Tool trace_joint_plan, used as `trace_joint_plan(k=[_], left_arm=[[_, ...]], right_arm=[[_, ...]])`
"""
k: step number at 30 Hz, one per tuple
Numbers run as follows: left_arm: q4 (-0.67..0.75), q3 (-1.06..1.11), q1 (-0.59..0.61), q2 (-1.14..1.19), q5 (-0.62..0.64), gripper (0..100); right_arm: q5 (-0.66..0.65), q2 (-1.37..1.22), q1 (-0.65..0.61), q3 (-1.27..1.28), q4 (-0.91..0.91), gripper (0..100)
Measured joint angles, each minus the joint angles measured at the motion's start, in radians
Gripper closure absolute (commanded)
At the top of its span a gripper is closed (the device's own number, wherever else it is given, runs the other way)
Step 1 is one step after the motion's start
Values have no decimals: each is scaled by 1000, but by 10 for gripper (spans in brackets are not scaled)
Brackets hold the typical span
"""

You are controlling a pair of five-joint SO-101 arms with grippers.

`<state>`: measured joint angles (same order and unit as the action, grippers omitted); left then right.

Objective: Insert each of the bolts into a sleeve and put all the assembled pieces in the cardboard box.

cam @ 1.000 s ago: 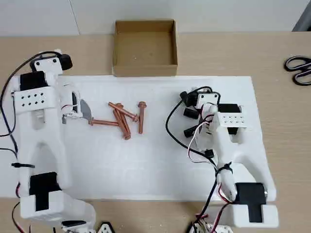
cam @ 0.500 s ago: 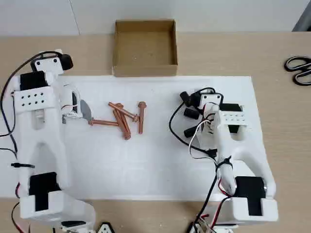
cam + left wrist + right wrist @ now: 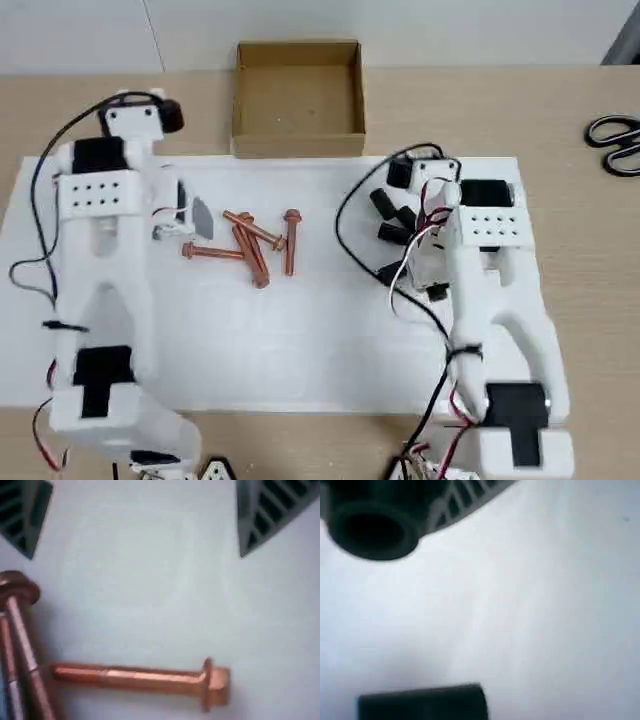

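Several copper bolts (image 3: 255,243) lie in a loose heap on the white mat (image 3: 300,340). My left gripper (image 3: 195,222) hangs open just left of the heap. In the left wrist view its dark fingers (image 3: 260,515) are spread wide over the bare mat, with one bolt (image 3: 140,676) lying flat a little beyond them and other bolts (image 3: 20,640) beside it. Black sleeves (image 3: 392,232) lie in a cluster right of centre, with my right gripper (image 3: 418,238) over them. In the right wrist view one sleeve (image 3: 370,527) sits close against the gripper and another sleeve (image 3: 422,702) lies on the mat.
The open cardboard box (image 3: 298,97) stands on the wooden table beyond the mat's far edge. Scissors (image 3: 615,145) lie at the far right. Cables (image 3: 400,290) loop beside the right arm. The mat's front half is free.
Both arms have moved toward the far side of the mat. My left gripper has shifted right, closer to the bolts. My right gripper now sits over the sleeve cluster.
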<state>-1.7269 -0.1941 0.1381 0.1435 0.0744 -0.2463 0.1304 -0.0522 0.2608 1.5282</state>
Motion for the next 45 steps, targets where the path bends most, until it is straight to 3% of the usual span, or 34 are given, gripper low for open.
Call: trace_joint_plan(k=[10,18,32,39,45], left_arm=[[-5,-272,-147,379,58,754],[-5,-410,-319,499,55,754],[-5,-617,-333,709,75,758],[-5,-626,-361,729,78,901],[-5,-626,-391,729,106,917]], right_arm=[[-9,41,11,-2,21,995],[-9,41,12,0,21,995],[2,41,12,0,21,995],[2,41,14,0,21,995],[2,41,12,0,21,995]])
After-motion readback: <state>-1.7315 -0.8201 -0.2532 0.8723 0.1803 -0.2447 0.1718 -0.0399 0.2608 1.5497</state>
